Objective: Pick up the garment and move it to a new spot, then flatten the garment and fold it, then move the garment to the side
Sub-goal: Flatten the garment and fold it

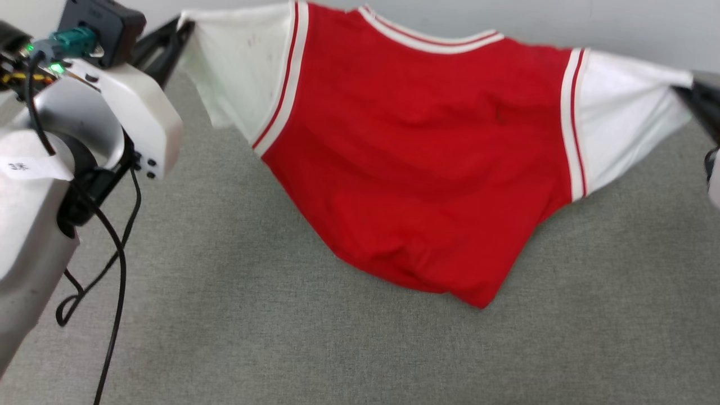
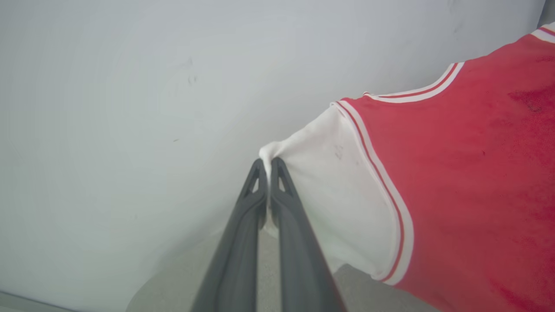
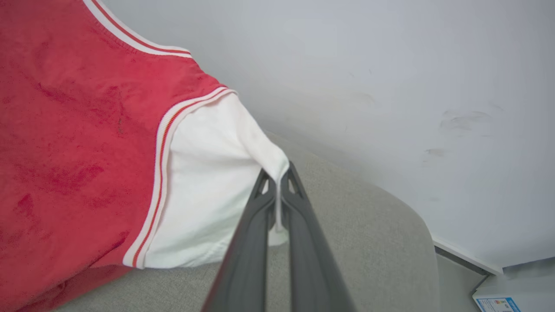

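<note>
Garment [image 1: 416, 169] stretched between both grippers, with a plain red side turned toward your head camera. In the left wrist view you see the left gripper [image 2: 269, 167] with its two dark fingers pressed together on the edge of one white sleeve [image 2: 329, 186]; a nub of white cloth shows just above the tips. In the right wrist view the right gripper [image 3: 277, 177] pinches the edge of the other white sleeve [image 3: 208, 186] in the same way, with a thin strip of cloth caught between its fingers. Both sleeves are pulled outward and held above the grey fabric-covered surface [image 1: 281, 326], close to the pale wall [image 2: 130, 86]. The red-and-white striped collar [image 1: 427, 39] runs along the top. The red body sags in the middle, and its bunched lower edge appears to rest on the grey surface. A black cable [image 1: 118, 270] hangs beside the left arm's pale housing [image 1: 140, 112].
</note>
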You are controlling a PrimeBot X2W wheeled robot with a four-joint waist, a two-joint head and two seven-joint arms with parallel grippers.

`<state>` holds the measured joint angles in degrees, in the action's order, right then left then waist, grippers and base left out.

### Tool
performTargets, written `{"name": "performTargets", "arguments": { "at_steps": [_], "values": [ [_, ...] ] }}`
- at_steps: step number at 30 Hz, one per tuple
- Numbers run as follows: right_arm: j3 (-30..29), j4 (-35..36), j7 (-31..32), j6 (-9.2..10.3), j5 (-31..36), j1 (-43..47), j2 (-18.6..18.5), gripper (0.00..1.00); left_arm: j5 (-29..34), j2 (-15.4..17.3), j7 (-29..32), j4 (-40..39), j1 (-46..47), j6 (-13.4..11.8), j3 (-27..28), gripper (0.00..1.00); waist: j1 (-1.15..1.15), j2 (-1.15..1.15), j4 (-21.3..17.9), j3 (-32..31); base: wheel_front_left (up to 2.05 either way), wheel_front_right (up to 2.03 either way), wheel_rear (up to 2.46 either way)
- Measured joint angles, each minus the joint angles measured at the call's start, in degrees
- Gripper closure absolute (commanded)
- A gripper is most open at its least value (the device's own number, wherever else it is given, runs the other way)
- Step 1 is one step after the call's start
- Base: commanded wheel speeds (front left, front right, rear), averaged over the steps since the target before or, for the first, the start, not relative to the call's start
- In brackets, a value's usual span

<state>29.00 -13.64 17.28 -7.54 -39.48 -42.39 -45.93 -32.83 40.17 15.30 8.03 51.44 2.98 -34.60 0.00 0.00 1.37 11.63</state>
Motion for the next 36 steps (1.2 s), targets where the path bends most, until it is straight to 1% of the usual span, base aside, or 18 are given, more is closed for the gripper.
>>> {"name": "performTargets", "arguments": {
  "at_steps": [4,9,15,19,22,23,25,29,30,31,36],
  "values": [
    [-4.8,2.8,-2.2,0.01,1.9,-1.3,0.9,1.00,1.4,0.4,-1.5,-3.0,2.1,-1.0,1.1,1.00,0.00,0.00,0.0,-1.8,0.00,0.00,0.00],
    [-10.8,6.3,-3.4,0.01,4.4,-3.0,2.9,1.00,1.9,0.5,-2.2,-5.8,5.4,-1.5,2.1,1.00,0.00,0.00,0.0,-3.0,0.00,0.00,0.00],
    [-15.2,10.4,-2.4,0.00,6.7,-5.2,4.8,1.00,2.6,0.2,-3.0,-7.0,10.2,-2.0,3.7,1.00,0.00,0.00,-0.1,-3.8,0.00,0.00,0.00],
    [-16.8,12.3,-0.5,0.01,7.9,-7.8,5.7,1.00,2.9,-1.2,-3.2,-6.5,13.8,-1.9,3.9,1.00,0.00,0.00,-0.1,-3.3,0.00,0.00,0.00],
    [-16.6,12.8,0.3,0.01,8.6,-9.6,5.9,1.00,2.9,-1.8,-3.0,-5.9,15.5,-1.6,3.9,1.00,0.00,0.00,-0.1,-2.5,0.00,0.00,0.00],
    [-16.4,12.6,1.0,0.01,9.3,-12.0,6.1,1.00,3.0,-2.8,-2.9,-5.1,17.8,-1.5,3.9,1.00,0.00,0.00,0.0,-1.4,0.00,0.00,0.00],
    [-15.7,12.0,1.8,0.01,10.0,-15.3,6.2,1.00,3.6,-3.5,-2.8,-4.2,20.5,-1.5,3.9,1.00,0.00,0.00,0.0,0.1,0.00,0.00,0.00],
    [-13.5,9.1,2.6,0.01,11.6,-23.4,6.1,1.00,4.6,-5.7,-2.8,-0.7,27.3,-0.4,3.9,1.00,0.00,0.00,0.0,3.9,0.00,0.00,0.00],
    [-13.5,9.1,2.6,0.01,11.6,-23.4,6.1,1.00,4.6,-5.7,-2.8,-0.7,27.3,-0.4,3.9,1.00,0.00,0.00,0.0,3.9,0.00,0.00,0.00],
    [-12.7,6.8,2.5,0.01,12.2,-28.4,6.4,1.00,4.9,-6.6,-3.1,2.1,31.2,-0.1,4.1,1.00,0.00,0.00,0.0,6.2,0.00,0.00,0.00],
    [-9.4,0.7,1.3,0.00,14.0,-39.9,7.6,1.00,6.7,-8.7,-4.9,8.5,40.8,0.8,4.3,1.00,0.01,0.00,-0.2,12.1,0.00,0.00,0.00]
  ]
}}
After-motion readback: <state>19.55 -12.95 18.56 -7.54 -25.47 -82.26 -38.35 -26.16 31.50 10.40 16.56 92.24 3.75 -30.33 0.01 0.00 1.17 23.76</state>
